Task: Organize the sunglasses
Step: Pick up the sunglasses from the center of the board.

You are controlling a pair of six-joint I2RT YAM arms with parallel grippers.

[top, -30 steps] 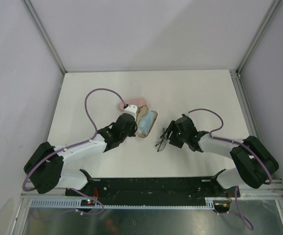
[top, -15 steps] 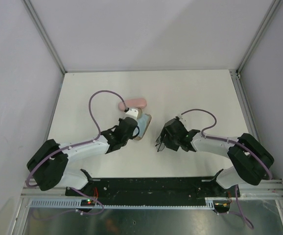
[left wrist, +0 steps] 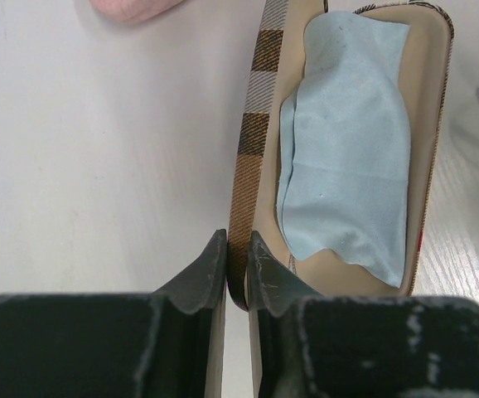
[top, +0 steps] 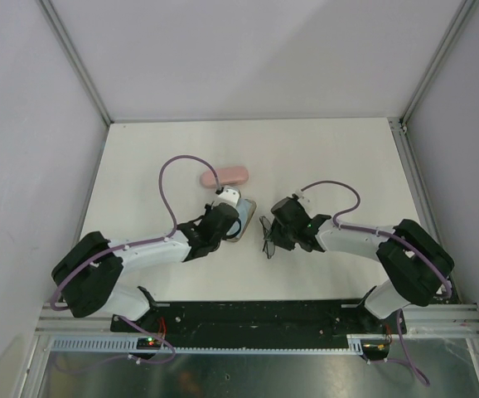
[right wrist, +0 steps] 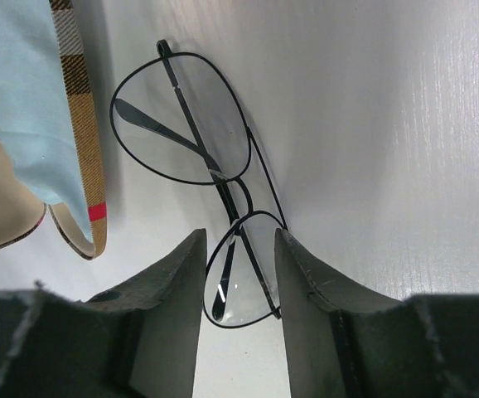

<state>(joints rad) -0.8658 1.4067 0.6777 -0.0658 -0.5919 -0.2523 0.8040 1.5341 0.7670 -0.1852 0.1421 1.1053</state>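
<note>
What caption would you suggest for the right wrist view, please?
Right fingers straddle a lens of wire-framed sunglasses beside the plaid case.

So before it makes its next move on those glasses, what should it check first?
1. The left tool steadies the case: ok, it pinches the plaid wall.
2. The case is open: ok.
3. Room inside: not ok, the light blue cloth covers the floor.
4. The right tool is lined up: ok, open jaws straddle one lens of the sunglasses.
5. The sunglasses are folded: ok, their arms lie across the lenses.
</note>
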